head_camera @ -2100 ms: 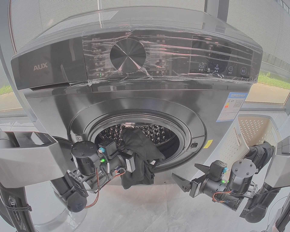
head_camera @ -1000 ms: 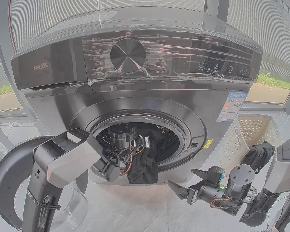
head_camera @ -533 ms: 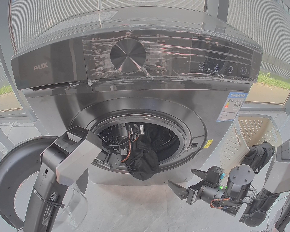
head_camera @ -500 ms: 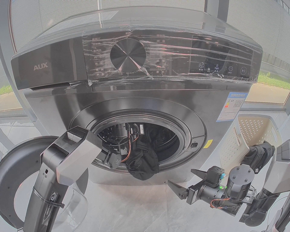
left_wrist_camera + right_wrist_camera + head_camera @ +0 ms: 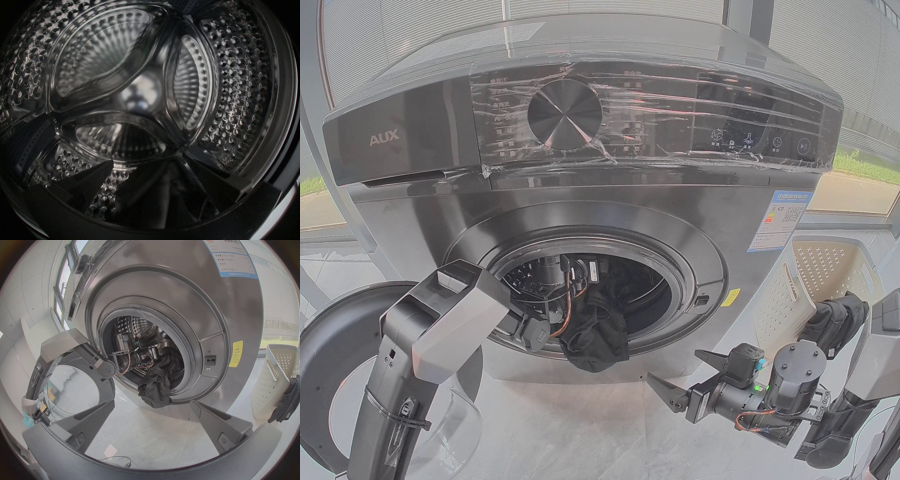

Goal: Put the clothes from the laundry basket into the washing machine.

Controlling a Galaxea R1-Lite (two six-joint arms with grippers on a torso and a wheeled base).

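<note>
Pale floor (image 5: pixel 600 431) runs under a dark grey washer (image 5: pixel 612 206), with windows behind it.

Left gripper (image 5: pixel 147 159) sits inside the drum (image 5: pixel 243 78), its fingers spread apart and holding nothing. A fold of the black garment (image 5: pixel 594 337) lies low between and below them. From the head view the left wrist is just inside the round opening, and the forearm slants down and out past the left side of the rim. The garment is draped over the lower rim of the opening: part of it is inside the drum beside the wrist, and the rest hangs down the washer's front, clear of the floor. The door (image 5: pixel 325 350) stands swung open at the washer's left.

Right gripper (image 5: pixel 675 365) hangs low over the floor, in front of the washer and to the right of the opening. Its jaws are wide apart and hold nothing, and they point toward the hanging garment but are well apart from it.

Right of the washer stands a white basket (image 5: pixel 831 262), tilted, with a second black garment (image 5: pixel 834 319) draped over its near edge.
</note>
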